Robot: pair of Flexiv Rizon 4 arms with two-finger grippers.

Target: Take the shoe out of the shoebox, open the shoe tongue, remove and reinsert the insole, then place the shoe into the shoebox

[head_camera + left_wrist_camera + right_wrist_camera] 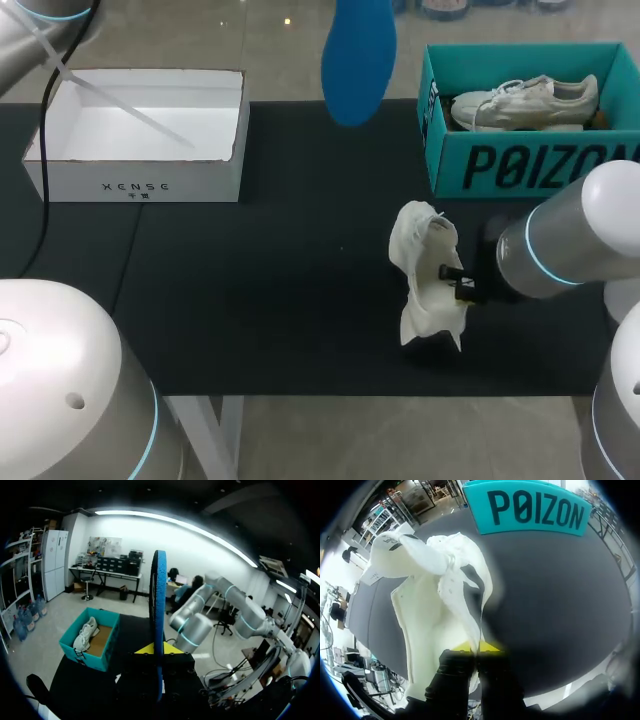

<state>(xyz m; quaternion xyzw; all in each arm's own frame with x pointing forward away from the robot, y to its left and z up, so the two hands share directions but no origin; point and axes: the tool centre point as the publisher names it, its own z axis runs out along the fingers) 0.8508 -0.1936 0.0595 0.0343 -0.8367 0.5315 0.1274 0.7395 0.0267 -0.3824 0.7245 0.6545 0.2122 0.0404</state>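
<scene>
A blue insole (358, 55) hangs high above the table's far middle. In the left wrist view it stands edge-on (158, 625), and my left gripper (159, 651) is shut on its lower end. A white shoe (425, 275) stands tilted on the black table right of centre, tongue pulled open. My right gripper (456, 280) is shut on the shoe's side wall; the wrist view shows the shoe (435, 605) ahead of it, with its rim pinched between the yellow tips of the right gripper (478, 648). The teal shoebox (530, 160) stands at the far right.
A second white shoe (525, 103) lies inside the teal shoebox (103, 623), also seen there (86, 634) from the left wrist. An open white box (140, 185) stands at the far left. The black table (270, 290) reaches its front edge just below the shoe.
</scene>
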